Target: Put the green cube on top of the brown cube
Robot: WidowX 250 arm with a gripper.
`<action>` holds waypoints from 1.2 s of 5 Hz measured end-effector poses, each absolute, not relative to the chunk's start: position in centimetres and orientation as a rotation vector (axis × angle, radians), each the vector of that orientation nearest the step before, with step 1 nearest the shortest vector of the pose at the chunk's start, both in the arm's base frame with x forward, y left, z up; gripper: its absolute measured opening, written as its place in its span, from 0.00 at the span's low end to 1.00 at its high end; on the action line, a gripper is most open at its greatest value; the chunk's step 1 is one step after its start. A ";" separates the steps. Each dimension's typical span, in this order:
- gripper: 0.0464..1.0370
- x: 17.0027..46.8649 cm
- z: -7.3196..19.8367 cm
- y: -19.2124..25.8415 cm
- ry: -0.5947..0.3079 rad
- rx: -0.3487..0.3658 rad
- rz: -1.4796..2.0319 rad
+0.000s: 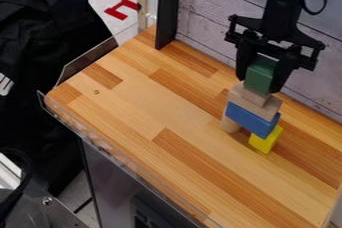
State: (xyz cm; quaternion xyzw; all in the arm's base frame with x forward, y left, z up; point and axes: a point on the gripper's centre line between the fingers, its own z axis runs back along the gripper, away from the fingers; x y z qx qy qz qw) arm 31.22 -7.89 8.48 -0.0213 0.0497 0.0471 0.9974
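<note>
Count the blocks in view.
6: green cube in the gripper, small brown cube below it, then brown slab, blue block, with yellow cube and tan cylinder at the bottom. Others may be hidden behind.

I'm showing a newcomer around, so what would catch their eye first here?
Probably the green cube, held by the black gripper at the top of a stack, right of centre. Lower in the stack, the blue block sits over a bright yellow cube. The red piece beyond the table, upper left, stands out too.
</note>
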 end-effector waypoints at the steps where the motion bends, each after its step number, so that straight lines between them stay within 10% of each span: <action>1: 0.55 31.6 7.8 -8.2 0.122 -0.046 0.087; 2: 0.60 31.5 7.9 -8.2 0.131 -0.043 0.083; 3: 0.89 31.8 7.7 -8.4 0.146 -0.043 0.072; 6: 0.96 32.2 9.6 -8.4 0.085 -0.040 0.089</action>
